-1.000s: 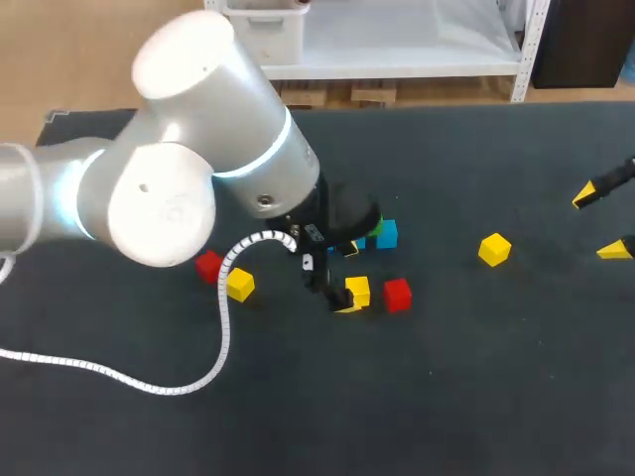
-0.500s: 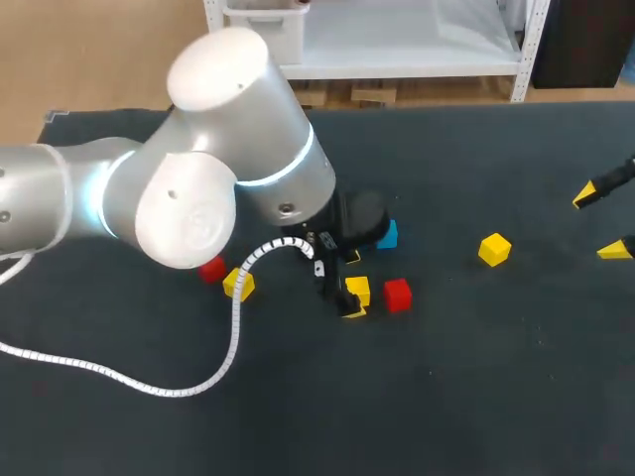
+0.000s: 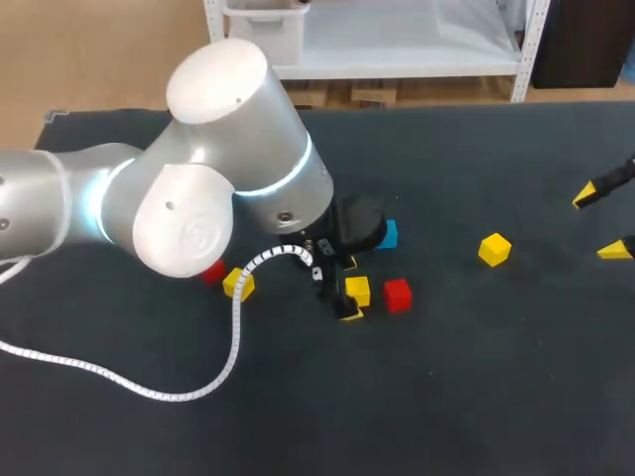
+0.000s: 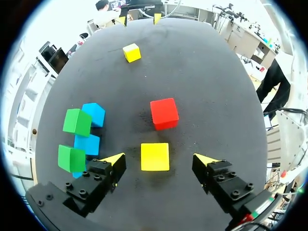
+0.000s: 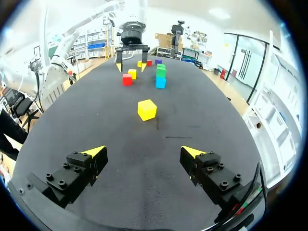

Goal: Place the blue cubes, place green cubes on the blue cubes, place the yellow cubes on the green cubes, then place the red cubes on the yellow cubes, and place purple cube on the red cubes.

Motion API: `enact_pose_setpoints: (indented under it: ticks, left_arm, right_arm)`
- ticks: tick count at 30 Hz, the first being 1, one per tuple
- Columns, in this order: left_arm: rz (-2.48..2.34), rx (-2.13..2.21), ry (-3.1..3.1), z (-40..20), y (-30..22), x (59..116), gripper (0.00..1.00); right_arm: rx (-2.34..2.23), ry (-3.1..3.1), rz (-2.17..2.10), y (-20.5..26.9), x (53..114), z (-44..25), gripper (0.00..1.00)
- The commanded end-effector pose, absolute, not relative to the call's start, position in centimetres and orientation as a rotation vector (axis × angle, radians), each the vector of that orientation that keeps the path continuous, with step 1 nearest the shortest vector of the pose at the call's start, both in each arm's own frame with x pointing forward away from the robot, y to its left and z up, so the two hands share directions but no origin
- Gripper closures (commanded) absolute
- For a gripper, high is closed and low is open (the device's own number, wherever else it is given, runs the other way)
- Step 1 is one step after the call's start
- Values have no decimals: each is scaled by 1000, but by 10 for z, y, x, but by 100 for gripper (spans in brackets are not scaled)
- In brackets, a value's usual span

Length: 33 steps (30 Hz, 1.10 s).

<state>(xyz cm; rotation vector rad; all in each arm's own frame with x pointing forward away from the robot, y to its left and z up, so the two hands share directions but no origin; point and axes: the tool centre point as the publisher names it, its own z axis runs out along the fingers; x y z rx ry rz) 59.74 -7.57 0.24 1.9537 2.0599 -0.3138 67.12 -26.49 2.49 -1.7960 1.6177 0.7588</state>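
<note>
My left gripper (image 4: 159, 159) is open and straddles a yellow cube (image 4: 155, 156), with a gap on each side. In the head view the same gripper (image 3: 349, 288) sits over that yellow cube (image 3: 358, 290). Just ahead of it lies a red cube (image 4: 164, 113). Beside the fingers, two green cubes (image 4: 77, 121) rest on blue cubes (image 4: 88, 144); the arm hides most of them in the head view, leaving one blue cube (image 3: 387, 234) showing. My right gripper (image 5: 143, 153) is open and holds nothing, at the table's right edge (image 3: 600, 223).
A lone yellow cube (image 3: 494, 249) lies mid-right, ahead of my right gripper. Another yellow cube (image 3: 239, 285) and a red cube (image 3: 211, 271) lie left of the left gripper, beside its white cable (image 3: 233, 337). A purple cube (image 5: 159, 61) shows beyond the stacks.
My left arm has shifted a little to the right and settled lower, its fingers now around the yellow cube. The right arm has not moved.
</note>
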Motion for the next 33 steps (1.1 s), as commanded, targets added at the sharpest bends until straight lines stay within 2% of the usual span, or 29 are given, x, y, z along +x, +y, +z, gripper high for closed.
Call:
enact_pose_setpoints:
  ticks: [1,4,5,7,8,15,33]
  left_arm:
    - [-312,1955,2057,0,-78,602,20]
    - [-308,1953,2053,0,-78,603,39]
    - [-307,1953,2053,0,-78,604,58]
    - [-300,1955,2049,0,-78,604,70]
    - [-297,1955,2049,0,-78,605,100]
    - [-264,1951,2035,12,-74,607,100]
    - [-150,1956,1964,113,-61,638,100]
  right_arm:
    - [-1796,1616,759,-265,671,25,0]
    - [-1796,1616,759,-265,671,25,0]
    - [-1796,1616,759,-265,671,25,0]
    - [-1796,1616,759,-265,671,25,0]
    - [-1796,1616,759,-265,671,25,0]
    - [-1796,1616,759,-265,671,25,0]
    - [-1796,1616,759,-265,671,25,0]
